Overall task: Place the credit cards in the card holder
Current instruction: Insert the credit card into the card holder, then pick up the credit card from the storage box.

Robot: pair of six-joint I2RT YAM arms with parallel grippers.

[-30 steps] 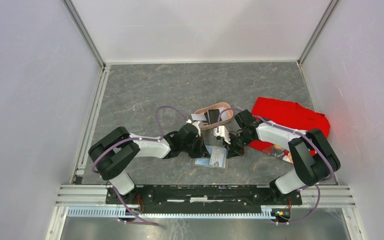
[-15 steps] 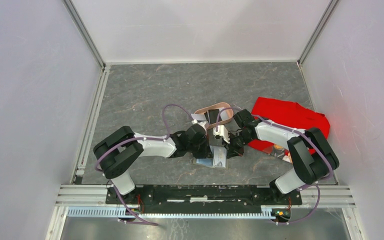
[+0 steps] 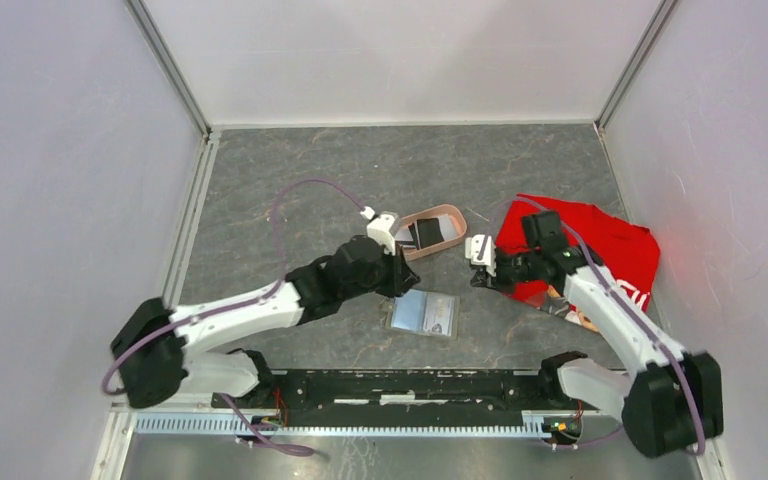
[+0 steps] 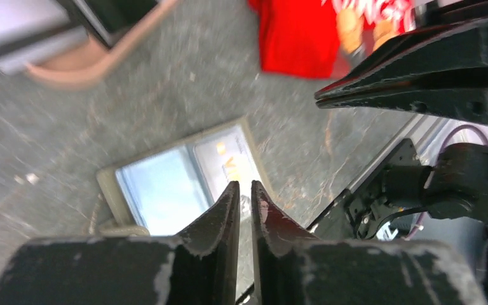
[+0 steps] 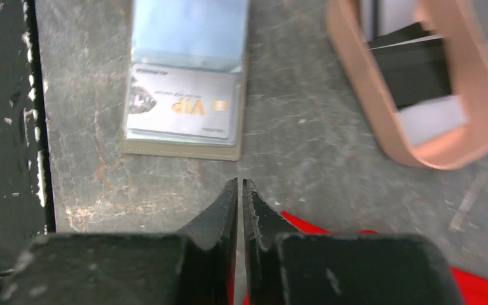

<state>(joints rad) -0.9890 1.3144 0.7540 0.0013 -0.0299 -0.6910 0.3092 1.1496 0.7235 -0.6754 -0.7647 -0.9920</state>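
The card holder [image 3: 423, 313] lies open on the table, with a silvery VIP credit card [image 5: 181, 108] in its right pocket panel. That card [image 4: 232, 165] also shows in the left wrist view. More credit cards [image 3: 422, 233], dark and whitish, sit in the pink oval tray [image 3: 447, 212]. My left gripper [image 3: 403, 280] hovers near the holder's far left corner, with only a thin slit between its fingers and nothing held. My right gripper [image 3: 478, 280] hangs to the holder's right, shut and empty. In the wrist views the left gripper [image 4: 244, 185] and right gripper [image 5: 239, 181] both point at the holder [image 5: 184, 149].
A red cloth [image 3: 600, 235] lies at the right, under the right arm, with small printed items at its near edge. The pink tray's rim [image 5: 356, 76] stands just beyond the holder. White walls close in three sides, and a black rail runs along the near edge.
Both grippers have drawn back from the card holder, mostly upward. The holder now lies uncovered with the VIP card in it.
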